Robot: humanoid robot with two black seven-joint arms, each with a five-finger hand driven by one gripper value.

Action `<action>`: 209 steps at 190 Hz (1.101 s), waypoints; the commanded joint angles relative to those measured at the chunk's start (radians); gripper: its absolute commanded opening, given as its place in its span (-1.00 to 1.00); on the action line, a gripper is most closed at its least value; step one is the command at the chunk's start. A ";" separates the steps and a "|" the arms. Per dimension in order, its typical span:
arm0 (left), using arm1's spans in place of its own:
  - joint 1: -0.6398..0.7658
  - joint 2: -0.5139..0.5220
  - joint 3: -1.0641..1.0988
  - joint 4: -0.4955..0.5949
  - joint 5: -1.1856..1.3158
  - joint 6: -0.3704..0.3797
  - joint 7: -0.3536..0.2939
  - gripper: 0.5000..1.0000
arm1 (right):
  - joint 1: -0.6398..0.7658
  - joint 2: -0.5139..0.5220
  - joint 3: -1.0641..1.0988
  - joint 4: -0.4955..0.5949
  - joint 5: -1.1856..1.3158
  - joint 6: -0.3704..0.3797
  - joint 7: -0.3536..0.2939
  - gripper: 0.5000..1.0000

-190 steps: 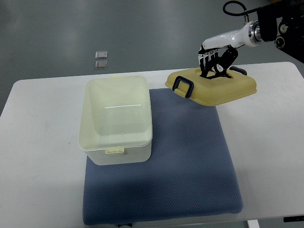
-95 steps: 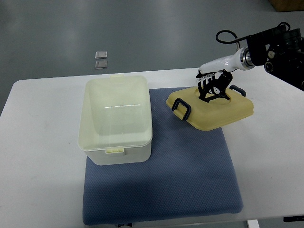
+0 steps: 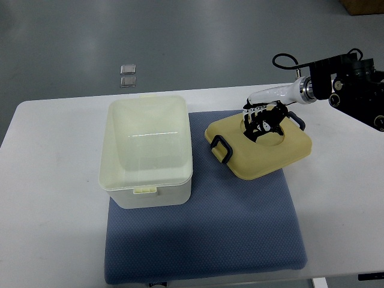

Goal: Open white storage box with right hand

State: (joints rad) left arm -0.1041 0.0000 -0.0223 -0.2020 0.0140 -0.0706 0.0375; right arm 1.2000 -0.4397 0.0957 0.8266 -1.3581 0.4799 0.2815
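The white storage box (image 3: 147, 150) stands open on the left part of the blue mat (image 3: 204, 204), its inside empty. Its yellow lid (image 3: 259, 146), with dark blue handles at both ends, is held just over the mat's upper right, to the right of the box. My right hand (image 3: 259, 123) comes in from the right edge and is shut on the lid's middle grip, black fingers curled into the recess. The left arm does not show.
The white table (image 3: 48, 180) carries the mat. The table's right strip (image 3: 342, 198) lies beyond the mat's edge. Two small grey squares (image 3: 128, 75) lie on the floor beyond the table's far edge.
The right hand has carried the lid down and leftward from the table's far edge to just over the mat, closer to the box. The box has not moved.
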 commanded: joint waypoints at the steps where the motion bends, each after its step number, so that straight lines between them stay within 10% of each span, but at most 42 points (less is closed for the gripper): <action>1: 0.000 0.000 0.001 0.000 0.000 0.000 0.001 1.00 | -0.013 0.001 0.009 0.000 0.008 0.002 -0.001 -1.00; 11: 0.000 0.000 0.001 0.000 0.000 0.000 -0.001 1.00 | -0.014 0.001 0.009 0.000 0.008 0.000 -0.001 -0.97; 33: 0.000 0.000 -0.001 0.000 0.000 0.000 -0.001 1.00 | -0.014 0.006 0.007 0.000 0.008 0.006 -0.001 0.00; 60: 0.000 0.000 -0.001 0.001 0.000 0.000 -0.001 1.00 | -0.013 0.009 0.007 0.000 0.007 0.019 0.001 0.64; 169: 0.000 0.000 -0.002 0.004 0.000 0.000 -0.001 1.00 | 0.004 -0.093 0.183 -0.021 0.435 0.055 -0.062 0.64; 209: 0.000 0.000 -0.002 0.001 0.000 0.000 -0.001 1.00 | -0.158 -0.082 0.297 -0.054 0.806 -0.207 -0.073 0.64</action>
State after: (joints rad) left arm -0.1037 0.0000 -0.0246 -0.1981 0.0135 -0.0706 0.0370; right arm 1.1116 -0.5374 0.3399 0.7800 -0.7072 0.4098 0.2135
